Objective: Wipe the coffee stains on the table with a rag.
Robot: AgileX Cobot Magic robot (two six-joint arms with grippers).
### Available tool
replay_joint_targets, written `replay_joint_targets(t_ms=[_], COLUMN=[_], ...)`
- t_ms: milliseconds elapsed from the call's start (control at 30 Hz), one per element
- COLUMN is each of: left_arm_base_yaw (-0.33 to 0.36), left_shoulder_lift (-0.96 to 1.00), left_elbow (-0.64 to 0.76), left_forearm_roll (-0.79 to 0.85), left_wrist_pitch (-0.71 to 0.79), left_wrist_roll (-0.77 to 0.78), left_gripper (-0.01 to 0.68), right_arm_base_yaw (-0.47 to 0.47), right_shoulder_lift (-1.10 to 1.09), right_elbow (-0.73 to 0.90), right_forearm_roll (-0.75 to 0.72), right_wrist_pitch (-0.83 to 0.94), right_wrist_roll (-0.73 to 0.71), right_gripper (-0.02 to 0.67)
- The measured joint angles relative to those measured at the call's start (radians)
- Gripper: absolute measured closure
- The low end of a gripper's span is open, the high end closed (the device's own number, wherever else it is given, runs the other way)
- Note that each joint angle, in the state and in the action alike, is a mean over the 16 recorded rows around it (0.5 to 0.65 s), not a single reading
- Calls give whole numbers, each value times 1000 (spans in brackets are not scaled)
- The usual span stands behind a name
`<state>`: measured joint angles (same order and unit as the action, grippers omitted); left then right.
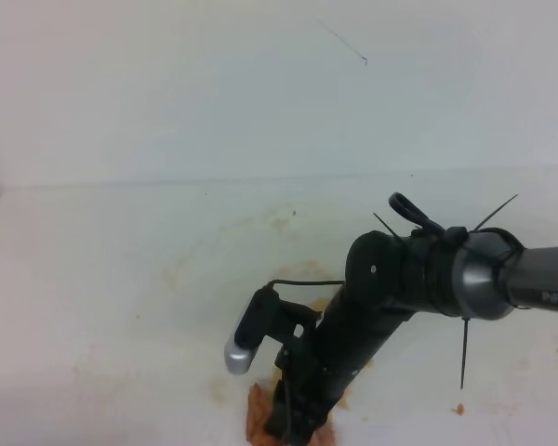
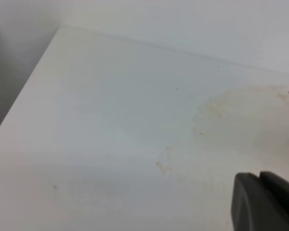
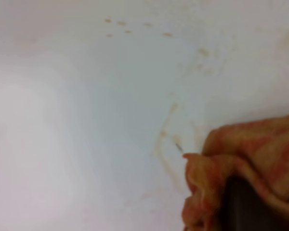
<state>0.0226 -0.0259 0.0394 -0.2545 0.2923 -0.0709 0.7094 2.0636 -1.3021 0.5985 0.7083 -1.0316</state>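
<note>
The rag (image 1: 257, 416), a wrinkled pinkish-orange wad, lies on the white table (image 1: 102, 279) at the bottom edge of the high view. My right gripper (image 1: 293, 420) points down into it and is shut on the cloth. In the right wrist view the rag (image 3: 241, 154) bunches around a dark finger (image 3: 244, 204). Pale brownish coffee stains (image 1: 281, 219) smear the table behind the arm, with a darker patch (image 1: 322, 304) beside it. In the left wrist view more coffee stains (image 2: 241, 108) show, along with one dark corner of the left gripper (image 2: 265, 204).
A tiny orange crumb (image 1: 458, 408) lies to the right of the arm. The table meets a white wall (image 1: 260, 93) at the back. Its left edge (image 2: 24, 96) drops off in the left wrist view. A thin brown streak (image 3: 164, 144) runs just left of the rag.
</note>
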Motion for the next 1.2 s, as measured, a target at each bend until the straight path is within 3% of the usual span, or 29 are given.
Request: replay_joint_targets(t_ms=[367, 767, 967, 1200], left_arm_base_yaw=[0, 0, 0, 0], left_shoulder_lift=[0, 0, 0, 0], left_elbow=[0, 0, 0, 0], left_forearm_roll=[0, 0, 0, 0], left_wrist_pitch=[1, 2, 2, 2], left_wrist_roll=[0, 0, 0, 0], left_gripper=[672, 672, 672, 672], right_arm_base_yaw=[-130, -298, -297, -197], right_shoulder_lift=[50, 45, 9, -23], right_elbow=[-1, -2, -3, -4], right_forearm_roll=[-95, -50, 109, 308], right_wrist_pitch=[-117, -158, -121, -64], right_wrist_roll=[42, 21, -86, -237], right_gripper=[530, 530, 530, 530])
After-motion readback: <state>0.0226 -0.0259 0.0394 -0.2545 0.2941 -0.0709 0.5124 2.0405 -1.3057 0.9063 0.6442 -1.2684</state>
